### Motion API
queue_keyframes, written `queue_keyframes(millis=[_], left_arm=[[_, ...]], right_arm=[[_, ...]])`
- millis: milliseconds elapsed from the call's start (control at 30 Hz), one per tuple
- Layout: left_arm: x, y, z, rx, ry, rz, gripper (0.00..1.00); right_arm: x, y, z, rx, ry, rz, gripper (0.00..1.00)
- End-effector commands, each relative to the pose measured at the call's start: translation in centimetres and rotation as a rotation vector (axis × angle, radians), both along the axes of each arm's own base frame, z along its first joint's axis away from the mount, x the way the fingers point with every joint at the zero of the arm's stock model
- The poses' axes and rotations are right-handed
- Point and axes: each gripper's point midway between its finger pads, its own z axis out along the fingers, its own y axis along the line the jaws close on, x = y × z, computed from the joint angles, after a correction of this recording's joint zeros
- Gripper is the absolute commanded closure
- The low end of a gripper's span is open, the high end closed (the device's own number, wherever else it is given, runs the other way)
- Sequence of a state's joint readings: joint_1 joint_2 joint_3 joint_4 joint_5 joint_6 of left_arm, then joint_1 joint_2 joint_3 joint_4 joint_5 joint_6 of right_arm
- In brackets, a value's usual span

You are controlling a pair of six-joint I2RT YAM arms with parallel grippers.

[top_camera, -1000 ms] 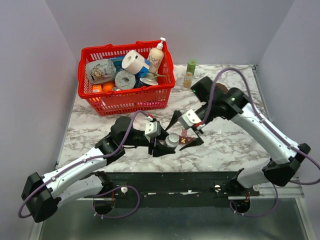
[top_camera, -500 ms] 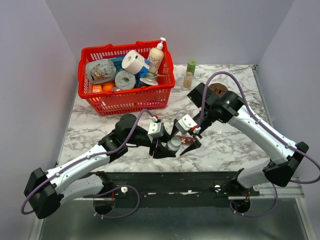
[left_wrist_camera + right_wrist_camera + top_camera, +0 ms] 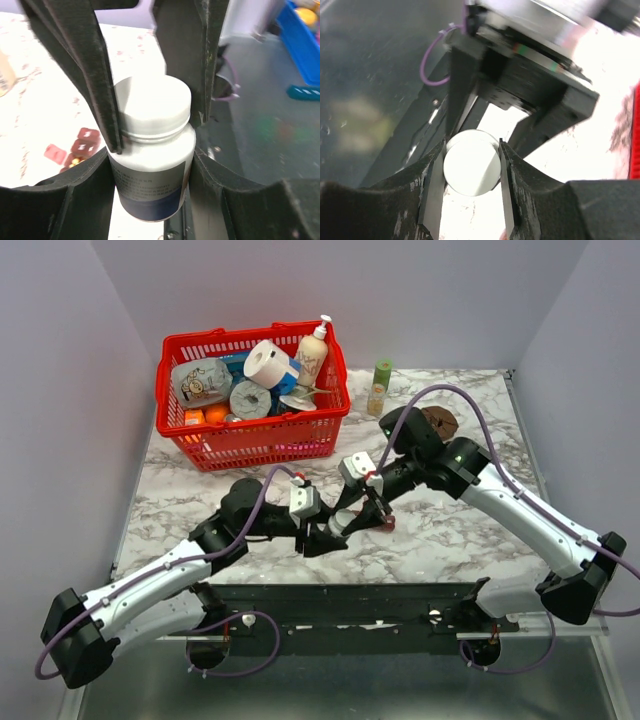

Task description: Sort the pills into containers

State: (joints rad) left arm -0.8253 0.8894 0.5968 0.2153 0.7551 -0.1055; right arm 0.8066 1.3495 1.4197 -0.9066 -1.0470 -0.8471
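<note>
containers (image 3: 80, 150): few compartments show, rest behind left finger (image 3: 100, 85), contents too small to tell | pill bottle (image 3: 150, 172): label print too blurred to read | tub (image 3: 440, 422), far right of table (image 3: 470, 535): partly behind right arm (image 3: 505, 492)

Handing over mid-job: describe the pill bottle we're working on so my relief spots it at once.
Find the red basket on the marble table; just in front of it is a small white bottle with a white cap, left gripper around its body, right gripper on the cap. The green-capped bottle stands free at the back; this one alone is held.
</note>
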Motion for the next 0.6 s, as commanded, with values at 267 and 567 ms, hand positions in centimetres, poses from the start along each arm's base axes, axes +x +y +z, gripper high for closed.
queue_keyframes(millis=[267, 567], left_arm=[[13.4, 5.3, 10.9, -0.386, -0.161, 0.89, 1.0], [11.6, 2.6, 6.0, -0.267, -0.172, 0.71, 1.0]], right_arm=[[8.1, 1.2, -8.5, -0.33, 0.28, -0.684, 0.59], [6.5, 2.9, -2.7, -0.185, 0.305, -0.492, 0.19]])
